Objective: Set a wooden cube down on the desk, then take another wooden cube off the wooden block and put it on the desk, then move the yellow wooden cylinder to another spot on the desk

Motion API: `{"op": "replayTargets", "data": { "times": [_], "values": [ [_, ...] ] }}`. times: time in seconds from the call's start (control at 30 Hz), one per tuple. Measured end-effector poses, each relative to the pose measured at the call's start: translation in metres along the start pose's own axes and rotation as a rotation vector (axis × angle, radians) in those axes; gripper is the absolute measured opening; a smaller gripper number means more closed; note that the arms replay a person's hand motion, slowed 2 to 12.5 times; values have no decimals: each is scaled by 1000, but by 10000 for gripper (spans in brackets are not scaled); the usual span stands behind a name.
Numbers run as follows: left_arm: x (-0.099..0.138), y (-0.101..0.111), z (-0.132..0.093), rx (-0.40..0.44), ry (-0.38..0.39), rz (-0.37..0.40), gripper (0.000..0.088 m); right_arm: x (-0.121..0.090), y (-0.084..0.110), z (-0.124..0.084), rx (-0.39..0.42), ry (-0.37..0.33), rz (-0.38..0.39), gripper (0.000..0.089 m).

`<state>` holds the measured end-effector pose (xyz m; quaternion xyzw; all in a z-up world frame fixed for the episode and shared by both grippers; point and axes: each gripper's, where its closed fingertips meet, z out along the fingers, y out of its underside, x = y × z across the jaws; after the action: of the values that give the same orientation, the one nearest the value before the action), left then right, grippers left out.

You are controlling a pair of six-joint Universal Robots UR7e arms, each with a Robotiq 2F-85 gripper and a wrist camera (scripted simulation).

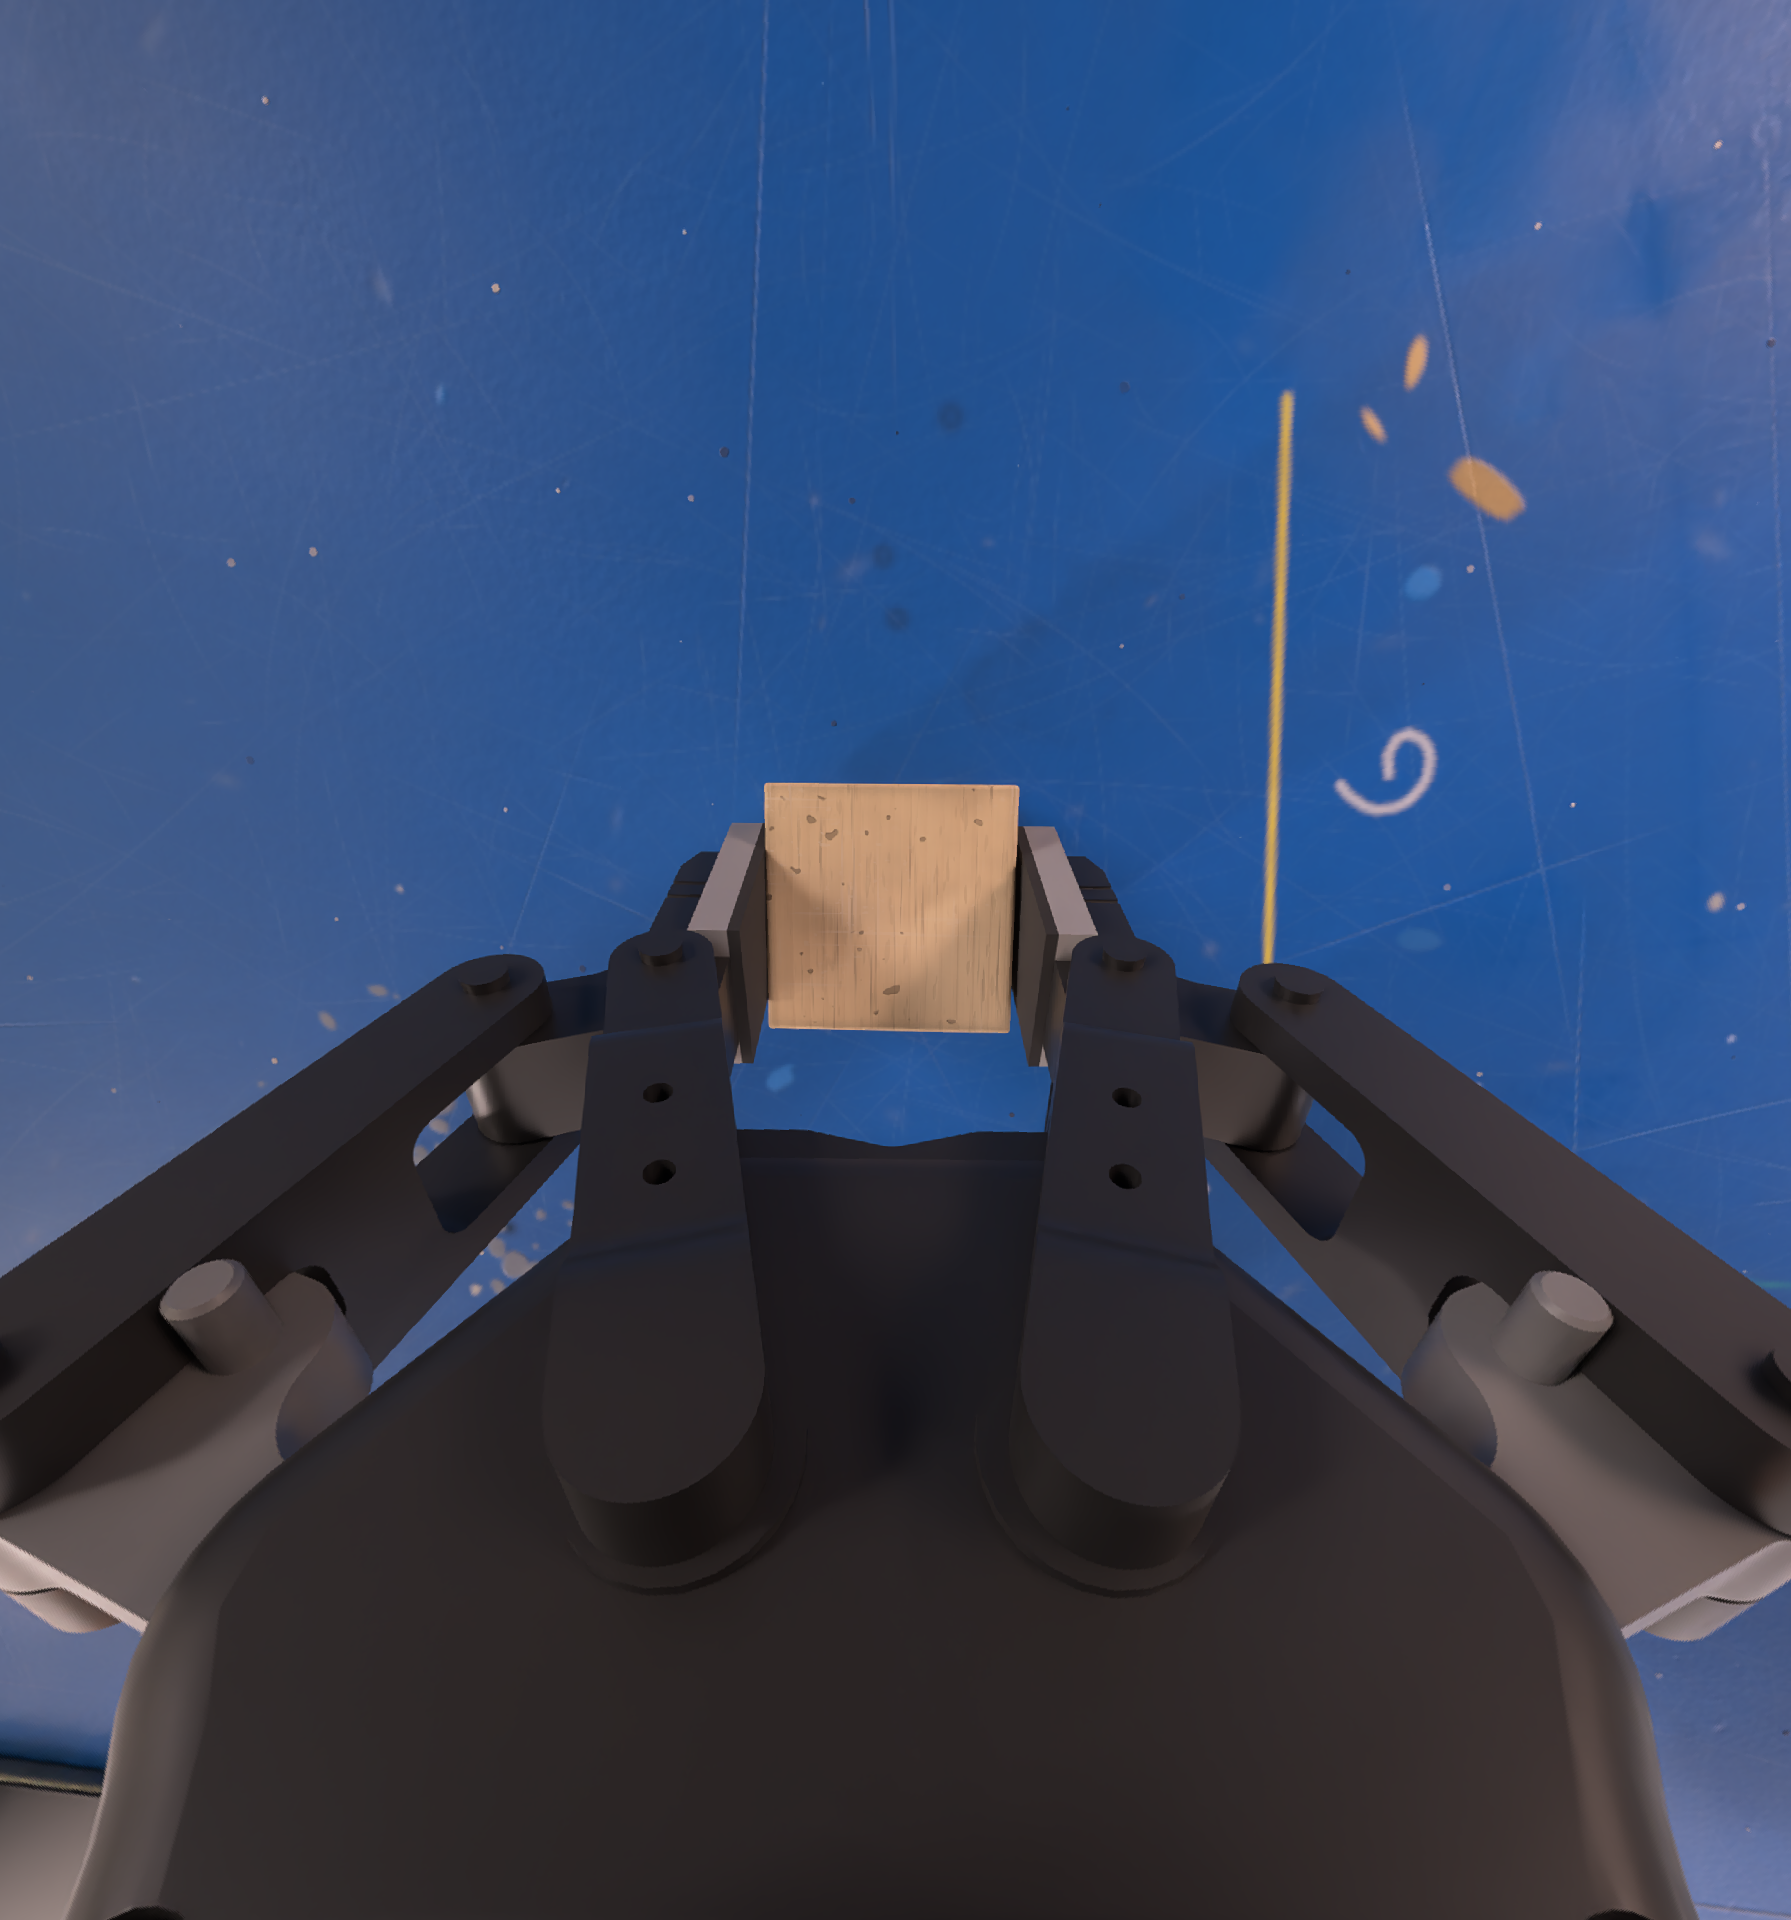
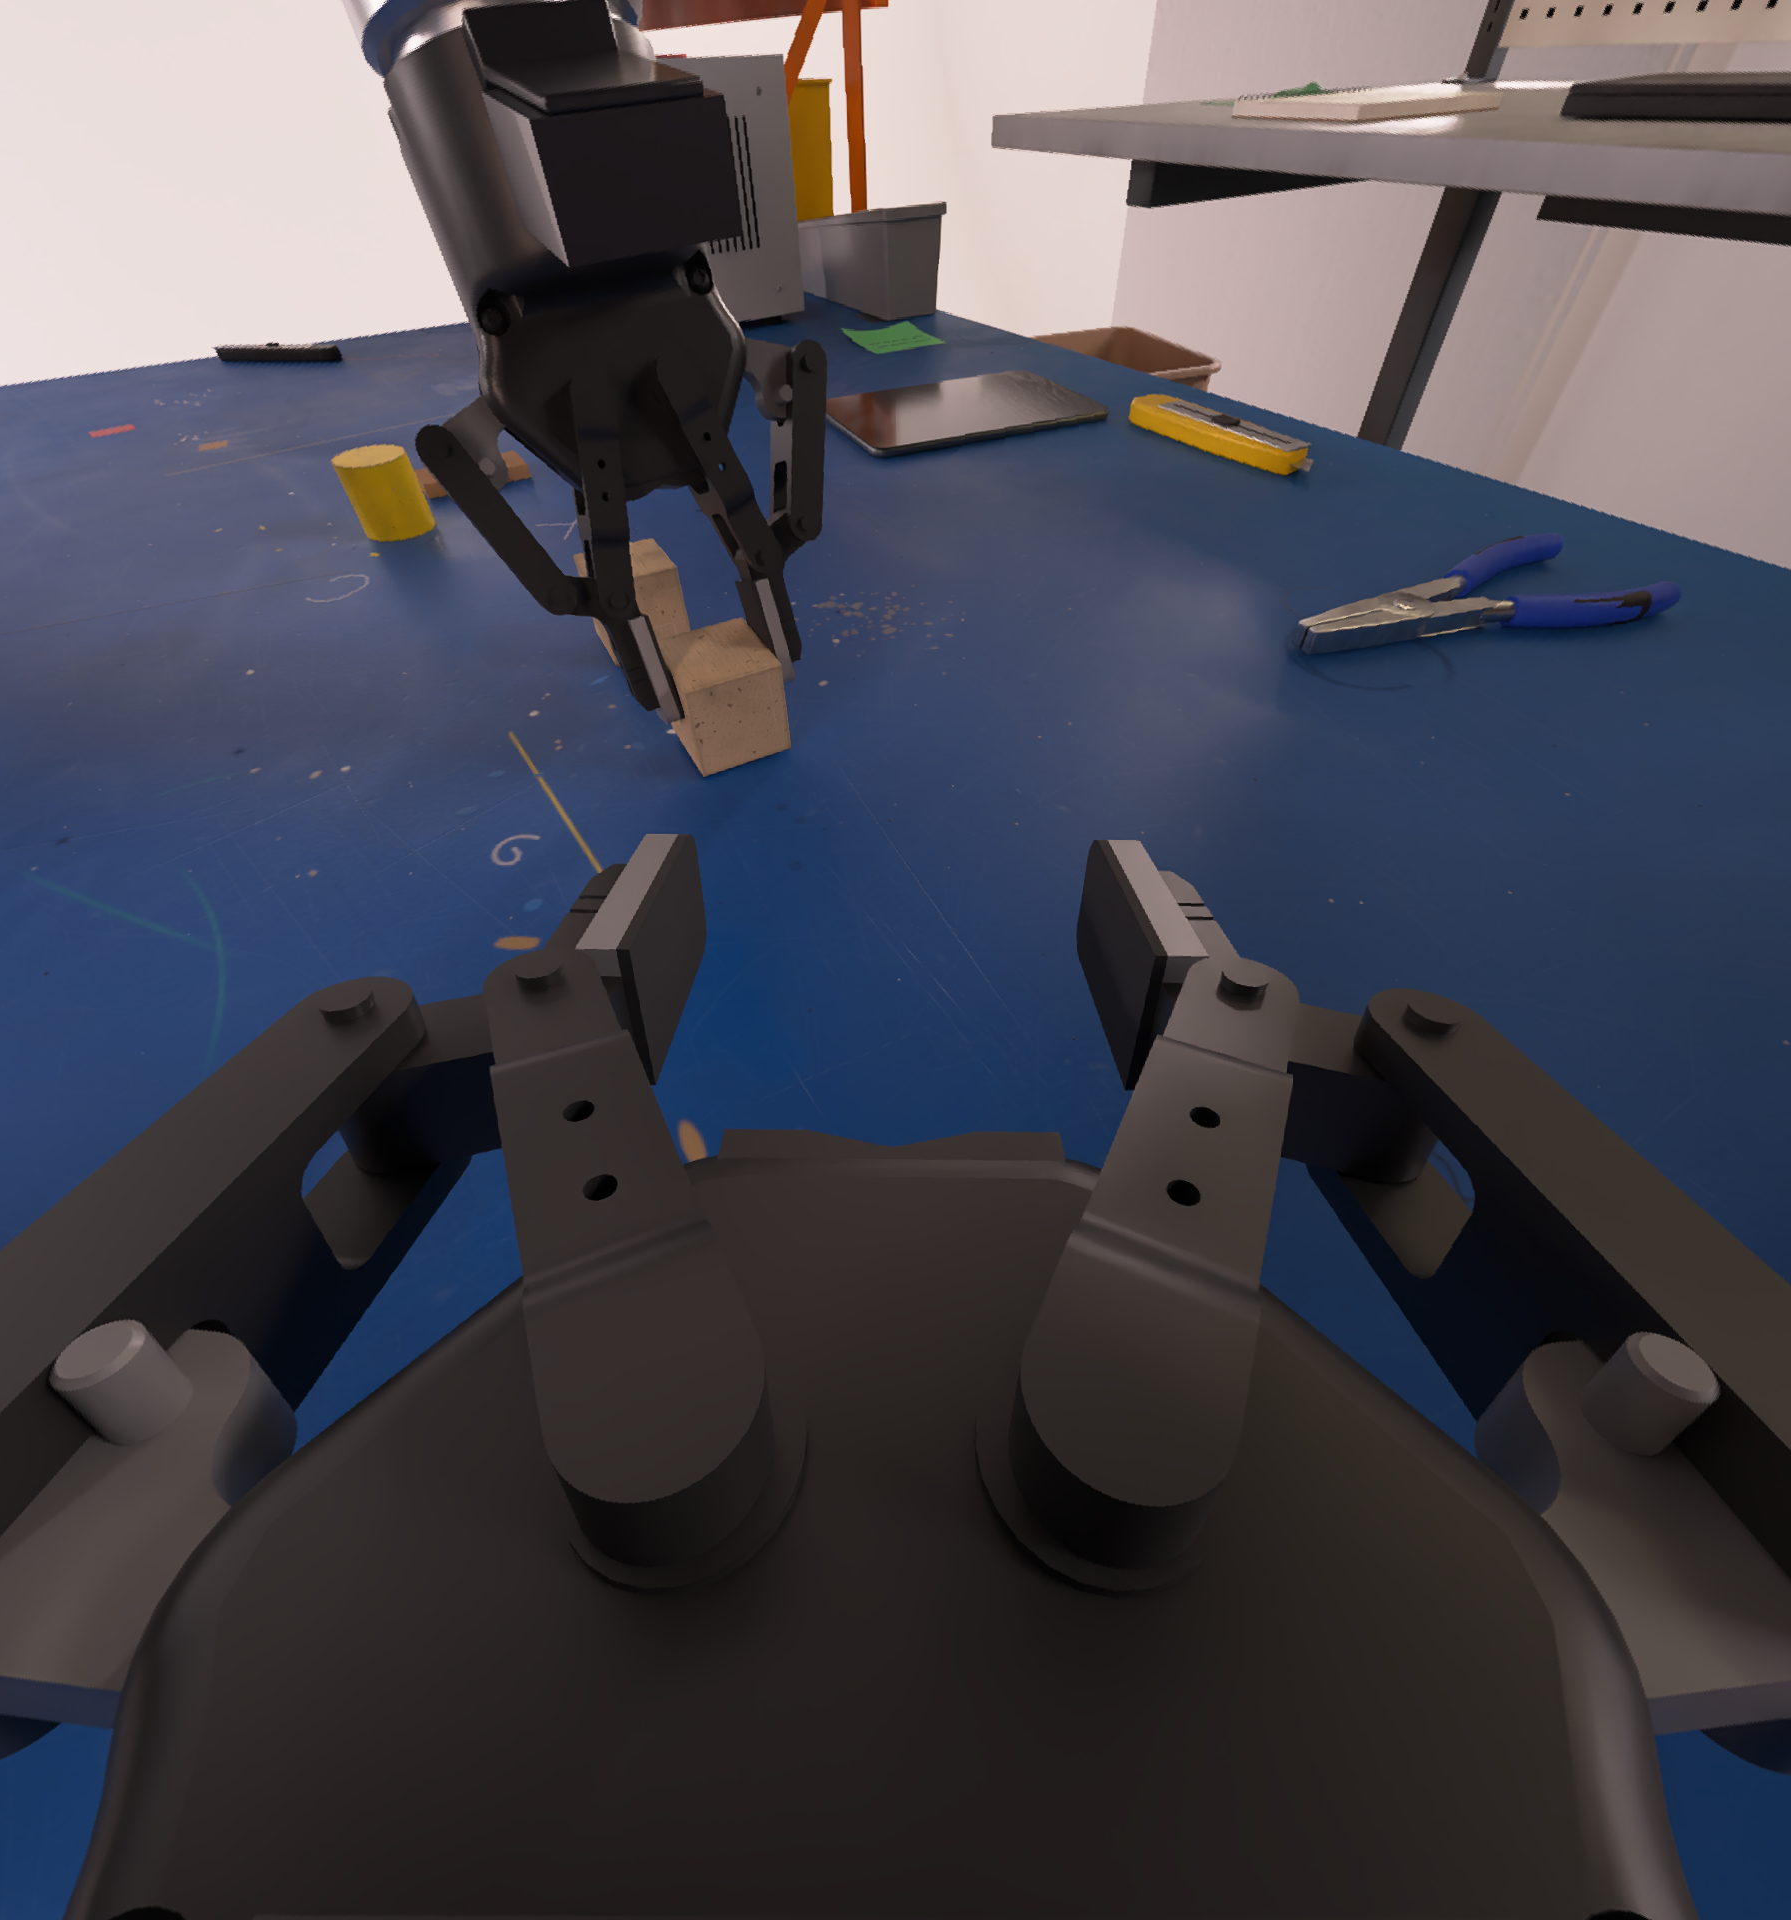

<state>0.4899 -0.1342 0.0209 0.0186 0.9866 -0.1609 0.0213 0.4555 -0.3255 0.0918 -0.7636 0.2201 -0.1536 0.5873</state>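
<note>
My left gripper (image 1: 891, 862) is shut on a pale wooden cube (image 1: 891, 914), a pad against each side. In the right wrist view the left gripper (image 2: 719, 670) holds this cube (image 2: 740, 707) low, at the blue desk (image 2: 1078, 727) surface. A second wooden cube (image 2: 652, 587) stands just behind it; what it rests on is mostly hidden by the fingers. The yellow cylinder (image 2: 384, 494) stands upright farther back left, with a flat brown wooden piece (image 2: 475, 473) beside it. My right gripper (image 2: 891, 935) is open and empty, above the desk in front of the cubes.
Blue-handled pliers (image 2: 1483, 608) lie to the right. A yellow utility knife (image 2: 1218, 436), a dark tablet (image 2: 964, 410), a green note (image 2: 891, 338) and a grey bin (image 2: 886, 260) sit at the back. A grey shelf (image 2: 1390, 140) stands beyond the desk's right edge.
</note>
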Motion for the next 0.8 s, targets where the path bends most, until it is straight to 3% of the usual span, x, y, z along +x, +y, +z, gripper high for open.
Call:
{"op": "replayTargets", "data": {
  "times": [0.8],
  "values": [
    [1,0,1,-21,-12,15,390,0,1,1,-5,-2,1,642]
  ]
}}
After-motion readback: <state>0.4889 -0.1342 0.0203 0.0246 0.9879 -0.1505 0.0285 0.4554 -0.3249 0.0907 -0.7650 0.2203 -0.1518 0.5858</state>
